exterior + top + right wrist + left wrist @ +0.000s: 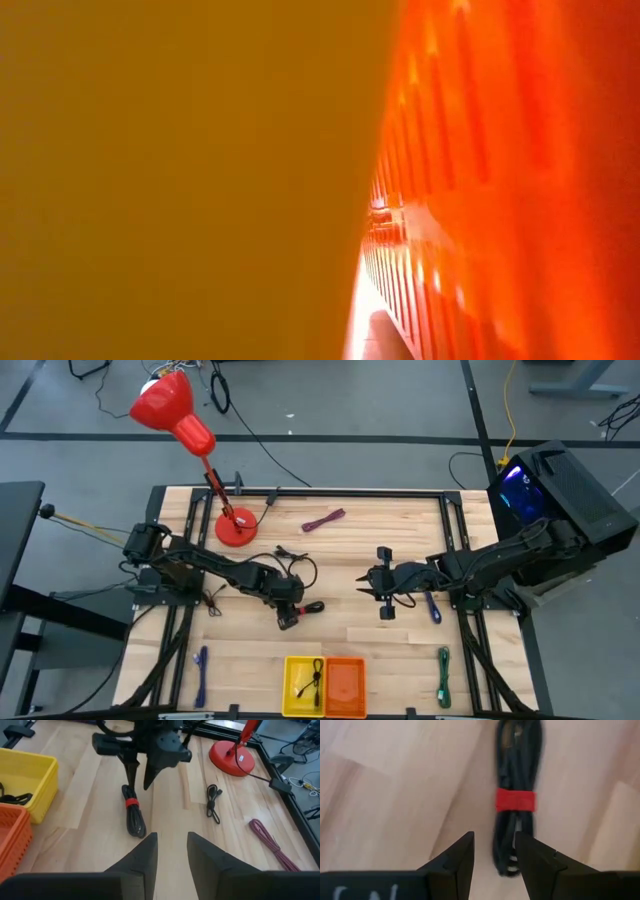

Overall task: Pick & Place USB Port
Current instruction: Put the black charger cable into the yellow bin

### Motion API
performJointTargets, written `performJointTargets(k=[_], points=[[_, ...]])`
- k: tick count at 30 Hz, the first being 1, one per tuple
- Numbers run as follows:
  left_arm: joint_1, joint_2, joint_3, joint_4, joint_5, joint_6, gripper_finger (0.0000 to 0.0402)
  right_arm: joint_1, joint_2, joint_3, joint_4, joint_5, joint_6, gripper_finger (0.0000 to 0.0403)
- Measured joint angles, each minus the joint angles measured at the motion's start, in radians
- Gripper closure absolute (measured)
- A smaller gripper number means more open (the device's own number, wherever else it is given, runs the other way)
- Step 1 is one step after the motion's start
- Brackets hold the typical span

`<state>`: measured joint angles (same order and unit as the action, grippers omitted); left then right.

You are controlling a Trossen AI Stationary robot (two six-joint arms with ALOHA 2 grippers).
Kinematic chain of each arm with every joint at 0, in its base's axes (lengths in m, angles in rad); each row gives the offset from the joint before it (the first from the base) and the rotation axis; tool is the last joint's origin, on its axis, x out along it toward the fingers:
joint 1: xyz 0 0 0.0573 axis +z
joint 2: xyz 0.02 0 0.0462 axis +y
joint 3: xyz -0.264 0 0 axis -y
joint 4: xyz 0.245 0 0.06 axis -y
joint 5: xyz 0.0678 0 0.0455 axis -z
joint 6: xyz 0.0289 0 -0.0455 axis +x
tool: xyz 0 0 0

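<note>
A: Starting at the left: blue cable (201,663) near the table's (400,535) front edge, untouched. Red lamp (178,410) at the back left, base (236,526) on the wood, head swung out past the edge, probably for light.

B: Then the left gripper (288,613), low over the black cable (311,606) at mid-table?

A: Yes. Seen from the left wrist, fingers (459,860) apart by a narrow gap, straddling the near end of the coiled bundle (516,800) with its red tie (515,800). Nothing clamped yet. Lined up along the coil, likely so a close catches the whole bundle rather than one strand.

B: And the bins?

A: Yellow bin (304,684) and orange bin (345,685) side by side at the front centre. One black cable already in the yellow (313,679); orange looks bare. Likely the drop point, hence set within easy reach.

B: Further right?

A: Purple cable (324,519) at the back, small black cable (213,802) near the lamp base. Right gripper (384,595) hovering right of centre, fingers (142,855) spread and bare, seemingly waiting. Blue cable (431,605) under that arm, green cable (444,677) at the front right.

B: Anything unreadable?

A: Low view filled by bin walls (180,180), nothing else visible there. Plug ends on the black bundle blurred; connector type impossible to tell.
</note>
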<state>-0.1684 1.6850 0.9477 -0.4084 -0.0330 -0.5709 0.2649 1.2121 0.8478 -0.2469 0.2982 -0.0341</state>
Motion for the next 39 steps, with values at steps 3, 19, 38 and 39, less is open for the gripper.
performJointTargets(k=[3,19,38,39], points=[[0.001,0.023,-0.001,0.025,-0.001,0.005,0.0256,0.000,0.000,-0.002,0.003,-0.001,0.000,0.0295],[0.000,0.130,0.010,0.059,-0.037,-0.026,0.0317,0.000,0.000,-0.002,0.022,-0.002,0.000,0.0295],[-0.100,-0.038,0.339,-0.408,-0.300,-0.050,0.0387,-0.024,0.000,-0.021,-0.086,0.184,0.024,0.0295],[-0.116,-0.052,0.374,-0.445,-0.326,-0.055,0.0387,-0.032,0.000,-0.031,-0.086,0.187,0.024,0.0295]])
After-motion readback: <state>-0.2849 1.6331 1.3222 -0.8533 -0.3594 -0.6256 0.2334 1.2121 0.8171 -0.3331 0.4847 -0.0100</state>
